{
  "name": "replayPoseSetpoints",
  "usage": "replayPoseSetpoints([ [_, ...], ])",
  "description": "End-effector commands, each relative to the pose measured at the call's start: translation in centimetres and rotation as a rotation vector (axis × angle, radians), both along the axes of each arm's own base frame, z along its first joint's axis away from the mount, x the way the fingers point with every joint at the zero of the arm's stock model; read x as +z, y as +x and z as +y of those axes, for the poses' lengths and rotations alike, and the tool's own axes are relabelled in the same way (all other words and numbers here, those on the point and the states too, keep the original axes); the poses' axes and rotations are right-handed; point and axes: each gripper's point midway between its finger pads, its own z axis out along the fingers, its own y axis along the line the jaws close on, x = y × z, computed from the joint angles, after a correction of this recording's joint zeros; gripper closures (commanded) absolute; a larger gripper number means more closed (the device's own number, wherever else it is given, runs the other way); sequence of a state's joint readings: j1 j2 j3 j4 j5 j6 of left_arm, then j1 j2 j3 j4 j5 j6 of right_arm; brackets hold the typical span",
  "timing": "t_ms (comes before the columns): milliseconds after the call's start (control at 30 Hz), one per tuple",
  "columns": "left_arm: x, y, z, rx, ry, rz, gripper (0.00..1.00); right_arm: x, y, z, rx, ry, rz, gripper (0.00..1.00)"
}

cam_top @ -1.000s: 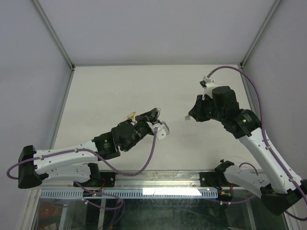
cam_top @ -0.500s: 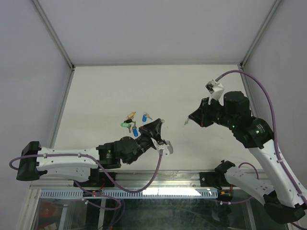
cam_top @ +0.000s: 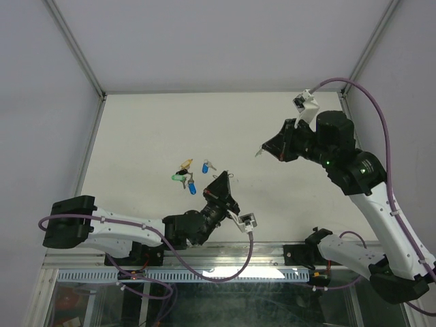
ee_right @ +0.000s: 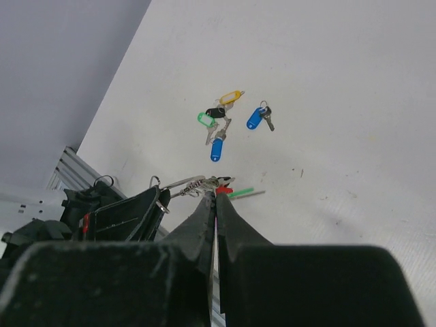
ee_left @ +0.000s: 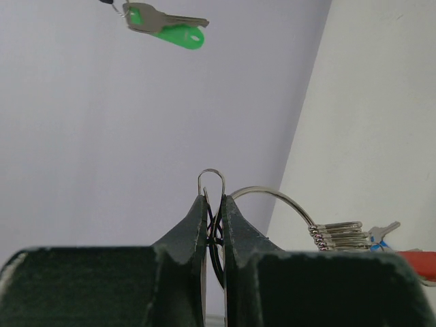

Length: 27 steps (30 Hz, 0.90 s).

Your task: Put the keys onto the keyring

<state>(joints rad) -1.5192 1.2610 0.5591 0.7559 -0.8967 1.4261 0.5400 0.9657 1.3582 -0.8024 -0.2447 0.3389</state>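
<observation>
**Item 1: left gripper (ee_left: pixel 214 204).** It is clenched on the wire of the keyring (ee_left: pixel 266 189). The ring arcs out beside the fingertips, and its bunched keys (ee_left: pixel 337 234) hang at the far side. Over the last second this arm has drawn back from above the loose pile toward the near edge. It has also tipped the ring upward, clear of the table (cam_top: pixel 150 129).

**Item 2: right gripper (ee_right: pixel 214 203).** It is pinched shut on a green-capped key (ee_left: pixel 170 30), which it holds in the air. It has swung upward and a little away from the left gripper. Key and ring now sit well apart, with the key high in the left wrist view.

**Item 3: loose keys on the table.** The left arm's retreat has uncovered them in the top view.
- one yellow-capped key (ee_right: pixel 230 97)
- one black-capped key (ee_right: pixel 215 112)
- one green-capped loose key (ee_right: pixel 205 119)
- two blue ones (ee_right: pixel 217 148) and (ee_right: pixel 256 117)

They lie clustered together, and neither gripper touches them.

**Assessment.** I judge the change to be repositioning only. Both grips hold as before, and ring and key are being presented to each other in free air. Threading has not begun, since the held key is not on the ring. The next move calls for bringing the key's hole to the ring's split end, which I cannot locate in these views.
</observation>
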Motion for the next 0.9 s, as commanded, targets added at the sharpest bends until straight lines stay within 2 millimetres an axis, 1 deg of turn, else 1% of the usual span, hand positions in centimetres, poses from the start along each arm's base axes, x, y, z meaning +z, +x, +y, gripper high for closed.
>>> replayPoseSetpoints([
  [0,3.2,0.2,1.2,0.068,-0.092,-0.062,1.0,1.3,1.6,0.2,-0.107,0.079,0.009,1.0],
  [67,3.1,0.3,1.2,0.078,-0.086,-0.068,1.0,1.0,1.9,0.7,-0.14,0.105,0.032,1.0],
  [133,3.3,0.4,1.2,0.096,-0.091,-0.073,1.0,0.5,1.7,1.7,-0.169,0.106,0.054,1.0],
  [200,3.0,0.5,0.9,0.115,-0.079,-0.079,1.0,0.1,1.7,2.5,-0.202,0.091,0.059,1.0],
  [233,2.9,0.6,0.6,0.124,-0.07,-0.081,1.0,-0.1,2.0,2.6,-0.253,0.082,0.057,1.0],
  [333,2.0,0.9,0.0,0.159,-0.028,-0.098,1.0,-0.1,2.1,3.7,-0.3,0.084,0.056,1.0],
  [400,1.3,1.2,-0.3,0.189,-0.001,-0.118,1.0,0.0,2.5,3.5,-0.364,0.092,0.044,1.0],
  [533,0.9,1.6,-0.4,0.228,0.015,-0.152,1.0,0.0,3.2,2.9,-0.444,0.115,0.032,1.0],
  [633,0.7,1.9,-0.6,0.231,0.014,-0.149,1.0,-0.6,3.3,4.1,-0.421,0.123,0.055,1.0],
  [867,0.6,1.9,-0.4,0.207,-0.003,-0.11,1.0,-2.7,2.5,6.1,-0.352,0.076,0.119,1.0],
])
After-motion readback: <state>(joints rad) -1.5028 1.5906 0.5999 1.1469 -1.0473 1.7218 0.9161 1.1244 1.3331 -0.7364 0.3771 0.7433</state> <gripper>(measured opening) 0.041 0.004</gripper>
